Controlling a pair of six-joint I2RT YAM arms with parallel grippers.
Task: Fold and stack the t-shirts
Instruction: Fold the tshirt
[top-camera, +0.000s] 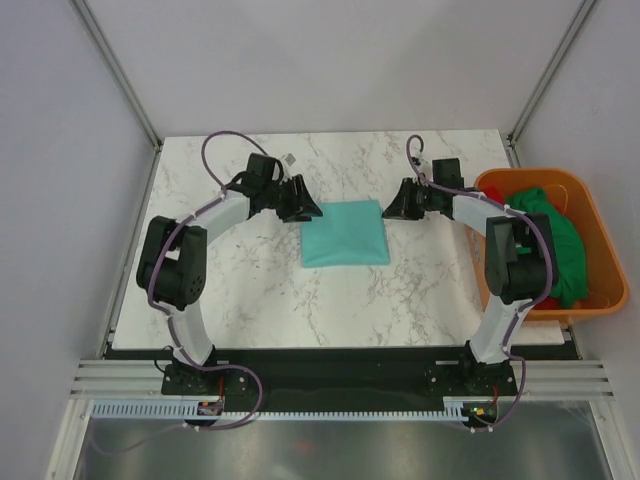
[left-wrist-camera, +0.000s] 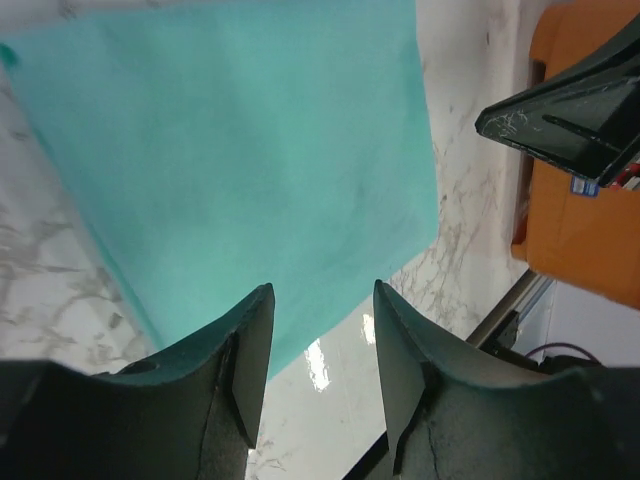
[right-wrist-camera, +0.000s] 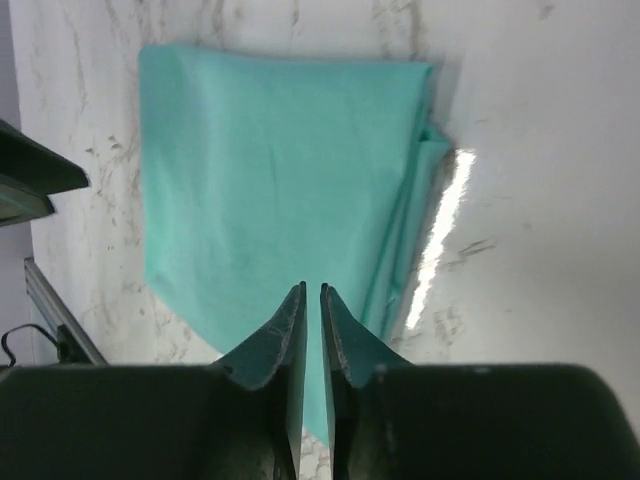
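My right arm (top-camera: 515, 255) hid part of the green t-shirt (top-camera: 562, 245) at 3 o'clock. My left hand (left-wrist-camera: 322, 290) hung half-open and empty. My right hand (right-wrist-camera: 311, 290) was nearly closed over the teal t-shirt (top-camera: 345, 232), grip unclear.

The folded teal t-shirt (top-camera: 345, 232) is soft, matt cloth, smooth apart from faint creases. The table (top-camera: 240, 290) has a white marble-look top, polished enough to throw back glare. The tub (top-camera: 530, 175) is smooth orange plastic and holds a green t-shirt (top-camera: 560, 240) of matt, rumpled cloth. The left gripper (left-wrist-camera: 320, 300) and right gripper (right-wrist-camera: 311, 292) have dark, matt fingers that look like hard plastic.
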